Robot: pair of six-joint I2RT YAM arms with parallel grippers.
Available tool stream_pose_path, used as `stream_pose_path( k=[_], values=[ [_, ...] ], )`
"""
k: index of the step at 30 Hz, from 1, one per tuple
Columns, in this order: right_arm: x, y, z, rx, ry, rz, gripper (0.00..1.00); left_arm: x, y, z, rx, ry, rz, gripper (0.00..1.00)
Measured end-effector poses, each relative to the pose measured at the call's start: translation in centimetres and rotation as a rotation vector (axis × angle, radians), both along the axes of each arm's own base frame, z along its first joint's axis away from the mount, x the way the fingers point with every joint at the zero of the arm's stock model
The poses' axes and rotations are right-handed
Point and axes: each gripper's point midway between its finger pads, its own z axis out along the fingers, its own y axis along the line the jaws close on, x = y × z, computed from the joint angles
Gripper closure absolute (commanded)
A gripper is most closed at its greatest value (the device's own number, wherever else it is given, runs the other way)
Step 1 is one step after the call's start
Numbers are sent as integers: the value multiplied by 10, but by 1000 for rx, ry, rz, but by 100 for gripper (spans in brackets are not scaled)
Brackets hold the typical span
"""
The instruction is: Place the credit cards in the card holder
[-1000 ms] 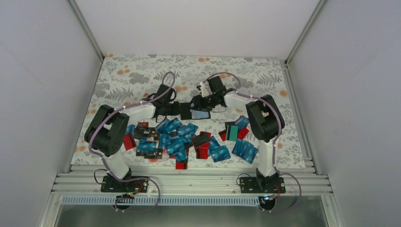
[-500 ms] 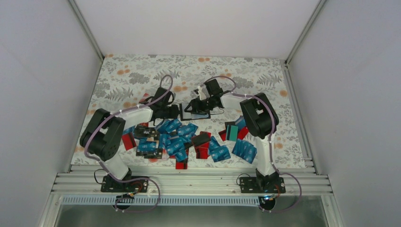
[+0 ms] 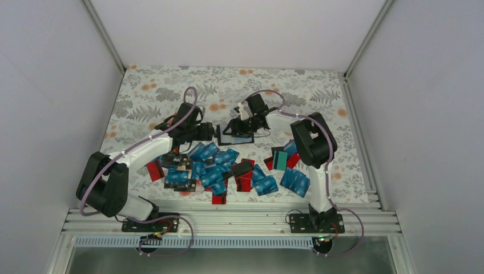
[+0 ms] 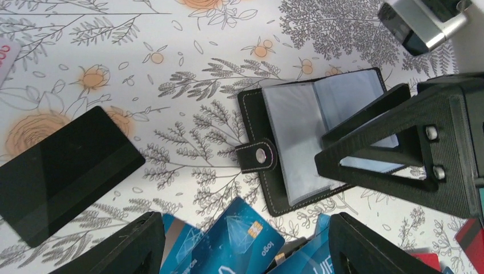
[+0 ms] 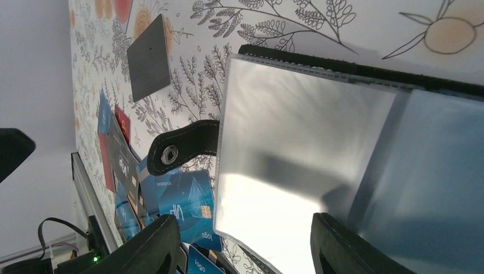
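Note:
The card holder (image 4: 297,148) lies open on the flowered cloth, clear sleeves up and snap strap (image 4: 258,156) pointing left; it also shows in the top view (image 3: 240,138) and fills the right wrist view (image 5: 297,131). My left gripper (image 4: 245,251) is open just left of the holder, above blue credit cards (image 4: 242,231), with nothing between its fingers. My right gripper (image 5: 245,245) stands open over the sleeves, one finger (image 4: 394,154) lying across them. The heap of credit cards (image 3: 214,166) lies in front of both grippers.
A flat black card (image 4: 63,171) lies alone left of the holder. More cards, blue, red and one teal (image 3: 279,160), are spread to the right front. White walls enclose the cloth; an aluminium rail (image 3: 228,220) runs along the near edge.
My left gripper has opened and drawn back left from the holder, its elbow swinging out left. The right gripper has widened a little. The holder now lies flat and open.

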Motion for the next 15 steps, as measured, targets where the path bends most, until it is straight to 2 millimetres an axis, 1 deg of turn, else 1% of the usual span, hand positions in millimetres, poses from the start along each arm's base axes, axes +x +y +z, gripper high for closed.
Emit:
stream_pose_path(
  k=[4, 7, 12, 15],
  values=[
    [1, -2, 5, -17, -10, -9, 41, -7, 5, 5, 19, 4, 8, 28],
    [2, -4, 15, -24, -30, -17, 41, -15, 8, 8, 40, 9, 8, 28],
    [5, -7, 36, -27, -87, -30, 40, -32, 0, 13, 62, 14, -26, 29],
    [4, -11, 46, -35, -118, -39, 41, -46, -7, 9, 78, 25, -63, 31]
  ],
)
